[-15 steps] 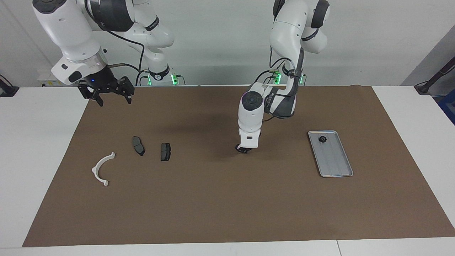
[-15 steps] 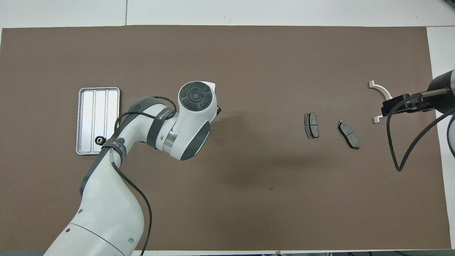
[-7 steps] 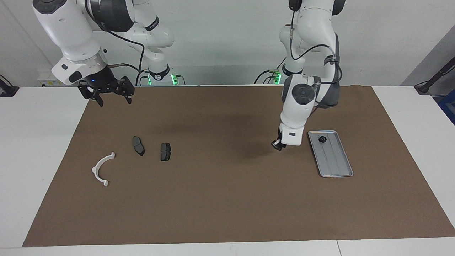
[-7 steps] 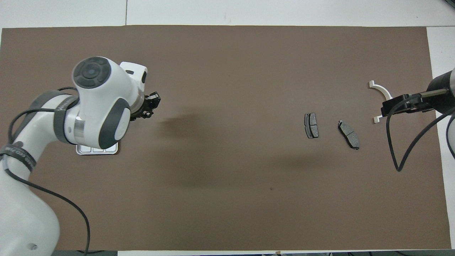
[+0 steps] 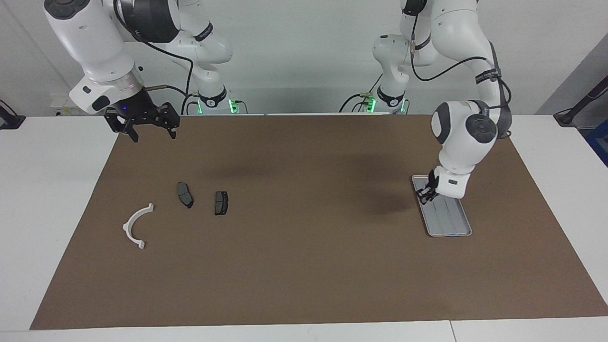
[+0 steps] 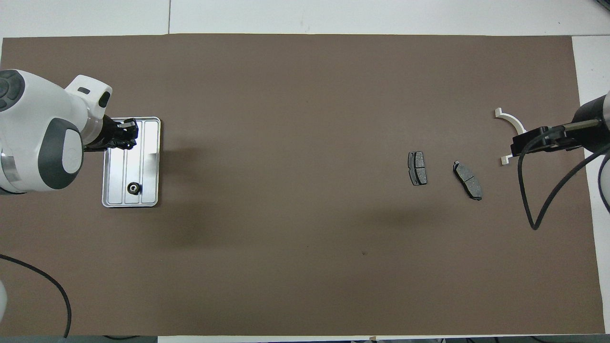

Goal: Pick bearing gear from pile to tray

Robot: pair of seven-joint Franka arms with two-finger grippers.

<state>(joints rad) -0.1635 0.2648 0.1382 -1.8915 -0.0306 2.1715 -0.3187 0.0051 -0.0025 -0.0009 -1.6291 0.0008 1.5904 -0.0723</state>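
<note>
Facing view had a brown mat (image 5: 304, 266) over the white bench (image 5: 47, 199), pale wall up top. Left gripper (image 5: 426, 194) hung over the tray (image 5: 451, 225), couldn't tell its jaws. Right gripper (image 5: 148, 127) waited, jaws spread wide, empty. One black bearing gear (image 6: 133, 188) sat in the tray.

We see two glossy white arms with rounded shells and dark grey joint bands. Thin black cables loop along both arms, strapped down by black bands. Green lights glow at their bases. A small blue light shows above the black two-finger right gripper (image 5: 148, 129). The black left gripper (image 5: 424, 194) hangs from a white wrist block.
</note>
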